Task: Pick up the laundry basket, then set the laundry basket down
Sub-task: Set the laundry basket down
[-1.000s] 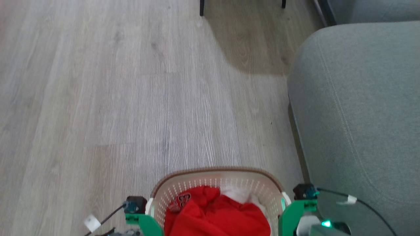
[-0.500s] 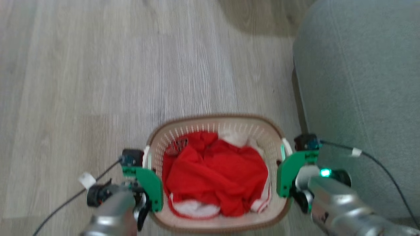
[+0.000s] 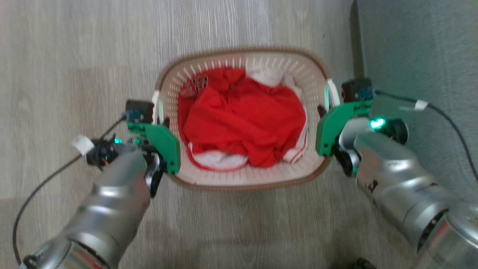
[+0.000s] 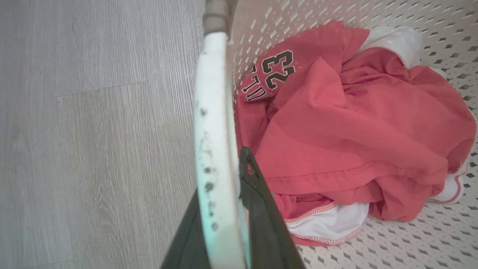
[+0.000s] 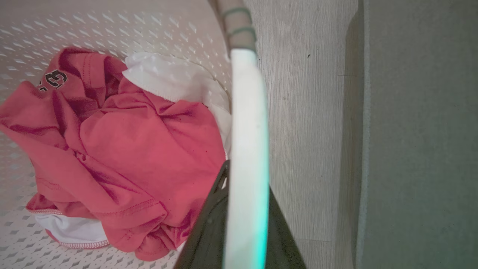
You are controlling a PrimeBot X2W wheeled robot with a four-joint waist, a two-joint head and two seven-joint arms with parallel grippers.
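The cream laundry basket (image 3: 242, 50) with its brown rim sits in the middle of the head view, red and white clothes (image 3: 242, 119) inside. My left gripper (image 3: 161, 118) is shut on its left white handle (image 4: 211, 130), one dark finger on each side of it. On the other side, my right gripper (image 3: 325, 111) is shut on the right white handle (image 5: 248, 123) in the same way. Whether the basket rests on the floor or hangs above it, I cannot tell.
A grey sofa (image 3: 418, 45) stands close to the basket's right side, with a narrow strip of floor (image 5: 310, 112) between them. Pale wood floor (image 3: 74, 56) stretches to the left and beyond the basket. Black cables trail from both wrists.
The head camera has tilted down, so the whole picture has shifted: the basket now shows higher and a little larger, with both forearms in view. Both grippers stay at the handles.
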